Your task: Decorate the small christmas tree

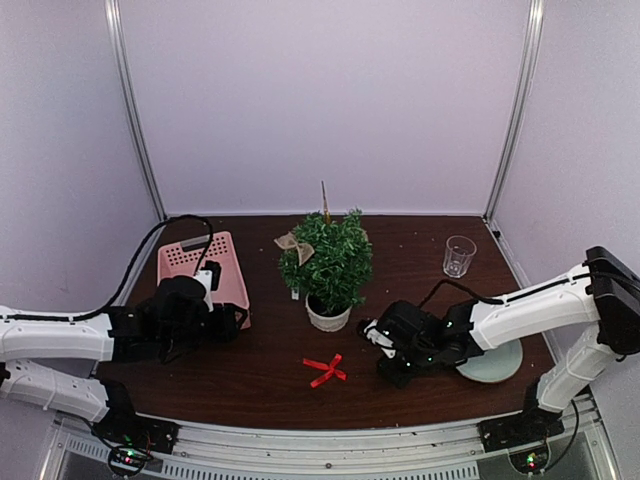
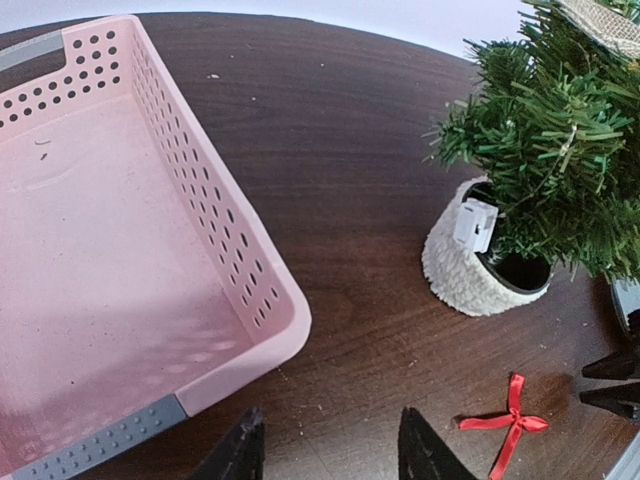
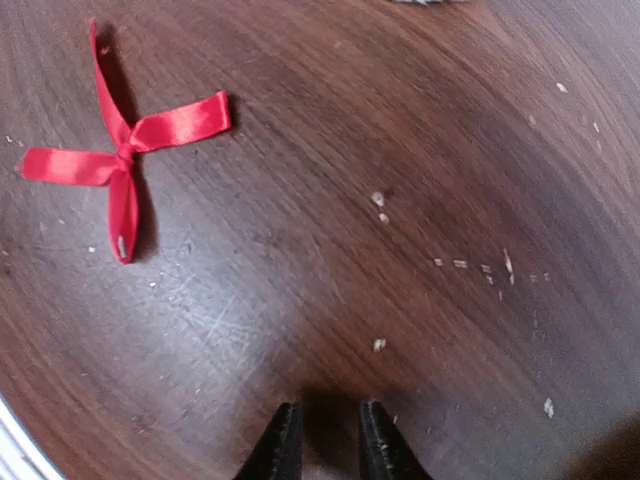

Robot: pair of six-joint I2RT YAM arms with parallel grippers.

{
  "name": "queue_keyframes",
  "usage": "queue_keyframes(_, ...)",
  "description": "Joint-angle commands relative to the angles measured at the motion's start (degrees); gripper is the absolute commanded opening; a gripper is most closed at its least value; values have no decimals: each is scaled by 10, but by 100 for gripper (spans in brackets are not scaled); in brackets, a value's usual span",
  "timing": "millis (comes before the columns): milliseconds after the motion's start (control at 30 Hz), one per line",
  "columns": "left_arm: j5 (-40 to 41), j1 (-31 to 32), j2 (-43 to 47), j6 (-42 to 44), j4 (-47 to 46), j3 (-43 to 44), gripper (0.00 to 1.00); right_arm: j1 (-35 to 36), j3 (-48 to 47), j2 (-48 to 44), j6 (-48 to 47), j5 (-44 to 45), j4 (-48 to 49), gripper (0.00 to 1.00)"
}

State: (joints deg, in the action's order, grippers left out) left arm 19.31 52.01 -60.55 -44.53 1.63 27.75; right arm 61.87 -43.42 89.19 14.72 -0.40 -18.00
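Note:
The small christmas tree (image 1: 330, 258) stands mid-table in its white pot (image 1: 328, 316), with a burlap bow (image 1: 295, 245) on its upper left side. It also shows in the left wrist view (image 2: 550, 130), with its pot (image 2: 465, 265). A red ribbon bow (image 1: 325, 370) lies flat on the table in front of the tree and shows in both wrist views (image 2: 510, 425) (image 3: 120, 165). My left gripper (image 2: 330, 455) is open and empty, raised beside the basket's corner. My right gripper (image 3: 328, 450) is narrowly open and empty, hovering over bare wood to the right of the red bow.
An empty pink perforated basket (image 1: 228, 262) sits at the left, its near corner close to my left gripper (image 1: 236, 320). A clear glass (image 1: 458, 255) stands at the back right. A pale green plate (image 1: 497, 364) lies under the right arm. My right gripper (image 1: 368, 332) is just right of the pot.

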Motion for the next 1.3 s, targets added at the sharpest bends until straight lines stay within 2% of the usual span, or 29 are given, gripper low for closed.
queue_keyframes(0, 1, -7, -11, 4, -13, 16, 45, 3, 1, -21, -17, -66, 51, 33)
queue_keyframes(167, -2, -7, -19, 7, -13, 21, 45, 23, -43, 25, -3, -88, 90, 41)
queue_keyframes(400, 1, -9, -12, 9, -9, 23, 45, 29, -92, 98, 6, -89, 102, 41)
queue_keyframes(467, 1, -9, -11, 12, -5, 24, 45, 29, -96, 113, 4, -88, 100, 37)
queue_keyframes(533, 1, -12, -8, 14, -2, 25, 45, 29, -97, 120, 0, -82, 89, 28)
queue_keyframes(633, 0, -17, -5, 17, 2, 26, 45, 29, -88, 113, -8, -71, 67, 5)
queue_keyframes(667, 0, -20, -5, 17, 2, 26, 45, 29, -82, 107, -14, -67, 56, 0)
queue_keyframes(900, -9, -30, -6, 27, -1, 28, 45, 9, -46, 23, -87, -38, -70, 0)
queue_keyframes(1033, -10, -32, -2, 32, 5, 31, 45, -49, -5, -63, -89, -93, -50, 0)
queue_keyframes(1167, -13, -35, 2, 32, 7, 29, 45, -88, -53, -73, -128, -83, -110, 0)
queue_keyframes(1267, -21, -40, 0, 36, 6, 30, 45, -90, -102, -54, -219, -78, -190, 0)
